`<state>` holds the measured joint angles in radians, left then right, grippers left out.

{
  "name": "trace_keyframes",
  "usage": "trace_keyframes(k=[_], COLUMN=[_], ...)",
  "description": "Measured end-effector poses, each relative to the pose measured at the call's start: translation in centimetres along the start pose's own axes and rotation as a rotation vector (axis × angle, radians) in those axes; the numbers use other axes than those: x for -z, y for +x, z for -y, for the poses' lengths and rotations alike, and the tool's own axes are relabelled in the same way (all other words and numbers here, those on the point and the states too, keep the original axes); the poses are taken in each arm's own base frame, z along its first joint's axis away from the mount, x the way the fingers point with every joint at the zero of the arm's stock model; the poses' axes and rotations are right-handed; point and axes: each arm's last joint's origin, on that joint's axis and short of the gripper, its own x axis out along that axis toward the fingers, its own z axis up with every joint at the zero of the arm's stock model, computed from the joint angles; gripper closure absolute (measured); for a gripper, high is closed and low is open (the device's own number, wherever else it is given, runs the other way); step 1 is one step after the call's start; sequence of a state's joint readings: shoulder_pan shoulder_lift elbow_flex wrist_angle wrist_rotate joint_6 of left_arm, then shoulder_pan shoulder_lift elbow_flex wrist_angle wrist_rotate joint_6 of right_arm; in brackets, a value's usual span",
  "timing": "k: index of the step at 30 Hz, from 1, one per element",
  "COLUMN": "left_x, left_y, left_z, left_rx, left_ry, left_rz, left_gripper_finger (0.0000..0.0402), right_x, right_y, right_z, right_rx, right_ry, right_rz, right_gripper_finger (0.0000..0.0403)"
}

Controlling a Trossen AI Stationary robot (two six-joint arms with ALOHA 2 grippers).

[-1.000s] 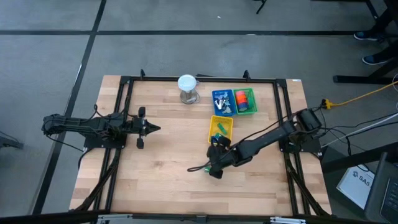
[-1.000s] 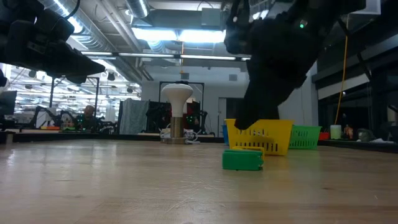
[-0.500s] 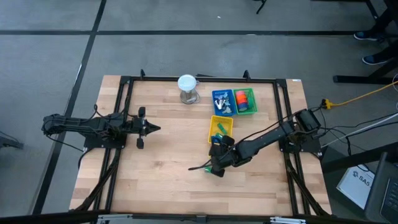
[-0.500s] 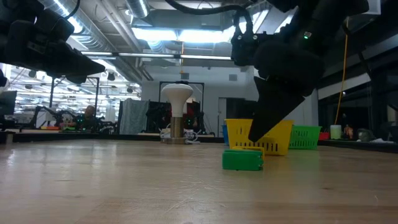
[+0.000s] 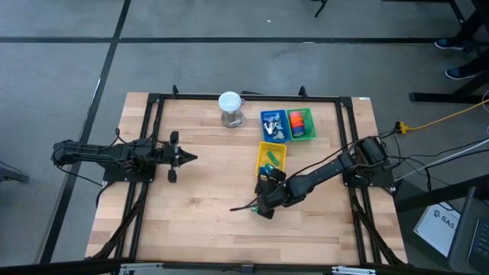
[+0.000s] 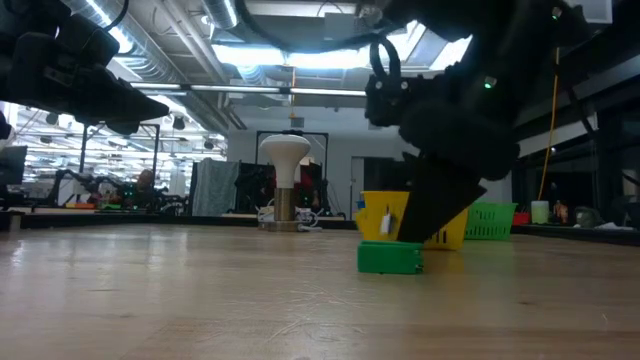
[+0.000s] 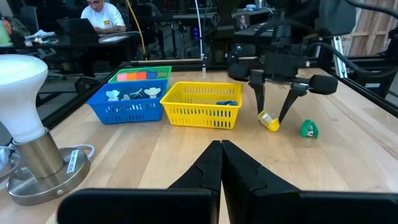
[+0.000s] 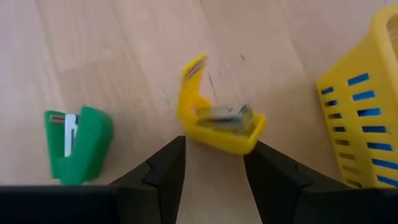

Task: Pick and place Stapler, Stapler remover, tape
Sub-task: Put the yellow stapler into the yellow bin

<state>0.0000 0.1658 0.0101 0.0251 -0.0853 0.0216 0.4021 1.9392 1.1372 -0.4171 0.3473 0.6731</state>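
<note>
While high view hides it, right gripper straddles yellow stapler.

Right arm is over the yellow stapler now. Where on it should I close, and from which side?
Come straight down on the yellow stapler and close across its long body, not the raised end. It is tipped up off the table, between the open fingers of the right gripper, apart from the green stapler.

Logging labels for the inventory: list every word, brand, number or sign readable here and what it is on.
None can be read.
The tag on the lamp base: print too small to read.
The white sheet beside the table: lettering too blurred to read.
The yellow stapler and green stapler: no markings visible.
</note>
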Motion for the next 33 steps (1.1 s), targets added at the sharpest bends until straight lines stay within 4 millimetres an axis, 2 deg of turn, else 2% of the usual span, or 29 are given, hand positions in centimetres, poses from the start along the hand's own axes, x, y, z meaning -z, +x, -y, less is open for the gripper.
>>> trace_keyframes(k=[14,27,30,33], left_x=[0.0,0.0,0.0,0.0], left_y=[0.0,0.0,0.0,0.0], left_z=[0.0,0.0,0.0,0.0], left_rx=[0.0,0.0,0.0,0.0], left_ry=[0.0,0.0,0.0,0.0], left_rz=[0.0,0.0,0.0,0.0], left_gripper_finger=[0.04,0.04,0.04,0.04], right_x=[-0.1,-2.4,-3.0,-3.3], right_y=[0.0,-1.8,-1.7,-1.3], right_z=[-0.1,-1.9,-1.6,-0.8], right_rx=[-0.009,-0.06,-0.052,-0.061], right_ry=[-0.024,-0.603,-0.662,-0.64], right_rz=[0.012,0.112,0.123,0.101], right_gripper_finger=[0.0237,0.0237,0.0237,0.0237])
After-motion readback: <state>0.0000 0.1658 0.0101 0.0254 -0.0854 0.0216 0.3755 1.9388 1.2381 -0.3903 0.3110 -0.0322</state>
